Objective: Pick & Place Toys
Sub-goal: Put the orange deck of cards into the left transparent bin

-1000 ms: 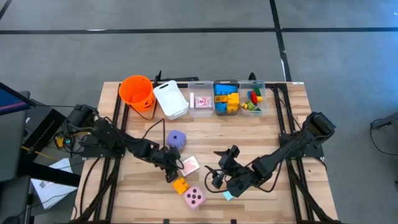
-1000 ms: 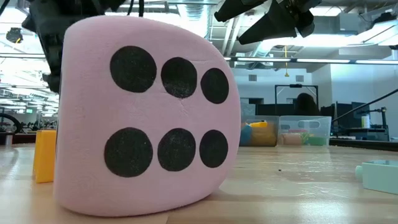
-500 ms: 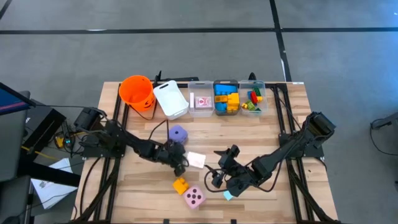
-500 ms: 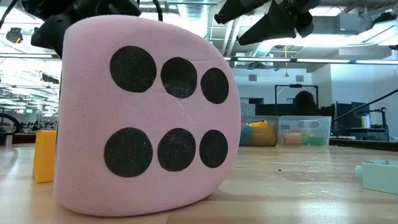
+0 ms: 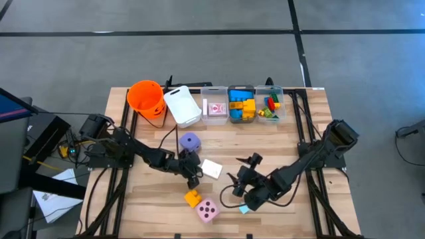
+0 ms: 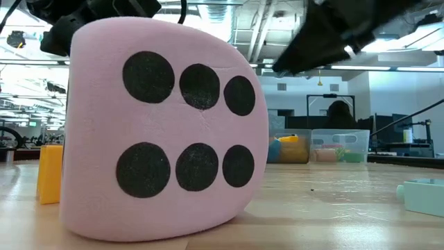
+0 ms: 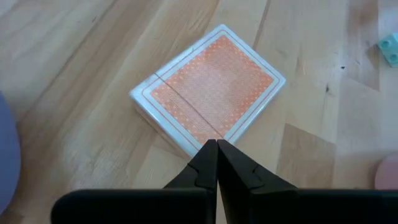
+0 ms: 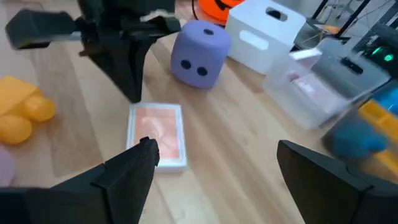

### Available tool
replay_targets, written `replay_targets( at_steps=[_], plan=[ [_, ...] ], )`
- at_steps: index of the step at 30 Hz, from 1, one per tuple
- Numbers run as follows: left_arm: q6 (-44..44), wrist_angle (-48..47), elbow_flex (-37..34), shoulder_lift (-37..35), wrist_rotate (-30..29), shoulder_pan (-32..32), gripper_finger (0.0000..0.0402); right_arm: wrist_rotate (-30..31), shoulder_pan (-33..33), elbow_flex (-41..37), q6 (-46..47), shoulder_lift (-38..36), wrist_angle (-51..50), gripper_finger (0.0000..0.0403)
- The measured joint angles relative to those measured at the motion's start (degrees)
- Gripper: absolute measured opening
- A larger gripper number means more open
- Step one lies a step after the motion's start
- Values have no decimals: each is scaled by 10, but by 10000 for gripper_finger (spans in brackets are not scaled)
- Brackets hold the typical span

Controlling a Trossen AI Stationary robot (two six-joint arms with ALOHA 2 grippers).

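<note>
Left tool [image 7: 216,149] pressed together, tips at edge of card deck [image 5: 211,168], likely nudging it rather than lifting. Deck flat on surface [image 5: 299,126] mid-table, just near of purple die [image 5: 190,142]. Right tool [image 8: 217,162] spread wide, aimed at deck, ready to take it.

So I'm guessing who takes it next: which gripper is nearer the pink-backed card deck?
Left. The left gripper, shut, sits right at the edge of the card deck. The right gripper, open, faces the deck from the other side with bare table between them.
</note>
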Motion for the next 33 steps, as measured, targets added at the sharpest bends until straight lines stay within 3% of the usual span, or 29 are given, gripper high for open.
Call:
replay_targets(
  at_steps=[5,10,14,19,24,33],
  plan=[
    [0,0,0,0,0,0,0,7,23,-104,27,0,190,327],
    [0,3,0,0,1,0,0,26,24,-218,-42,33,454,327],
    [0,9,0,0,2,3,0,27,12,-232,-53,101,566,327],
    [0,3,-9,0,2,6,0,-8,-11,-184,-152,176,635,327],
    [0,-9,-25,-1,2,10,0,-42,-45,-135,-245,223,628,327],
    [-3,3,-56,-2,7,36,0,-88,-94,-118,-209,238,598,327]
  ],
)
